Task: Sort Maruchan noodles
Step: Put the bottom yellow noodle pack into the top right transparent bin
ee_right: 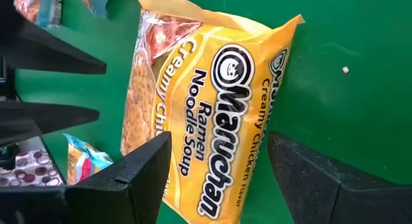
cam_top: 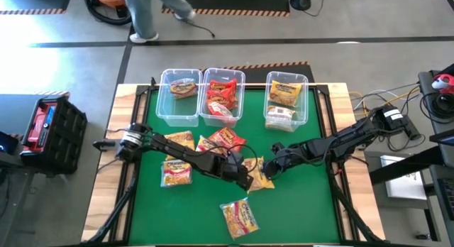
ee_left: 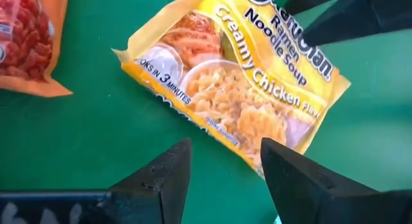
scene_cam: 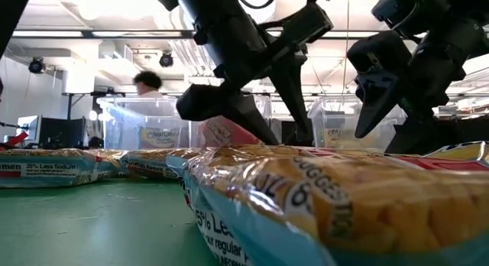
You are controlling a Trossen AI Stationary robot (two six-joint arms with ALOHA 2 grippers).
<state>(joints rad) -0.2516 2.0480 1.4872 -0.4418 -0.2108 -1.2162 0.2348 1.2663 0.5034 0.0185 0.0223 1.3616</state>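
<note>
A yellow Creamy Chicken Maruchan packet lies flat on the green table between my two grippers. My left gripper is down at table height, part open, at its left end, and the left wrist view shows the packet just beyond the gripper. My right gripper is open at the packet's right end, and in the right wrist view its fingers stand on either side of the packet without touching it. More packets lie loose: red, orange-yellow, pinkish and yellow.
Three clear bins stand along the far edge: the left bin holds one packet, the middle bin red packets, the right bin yellow ones. A packet fills the low view's foreground. A person walks beyond the table. Cables lie off the right edge.
</note>
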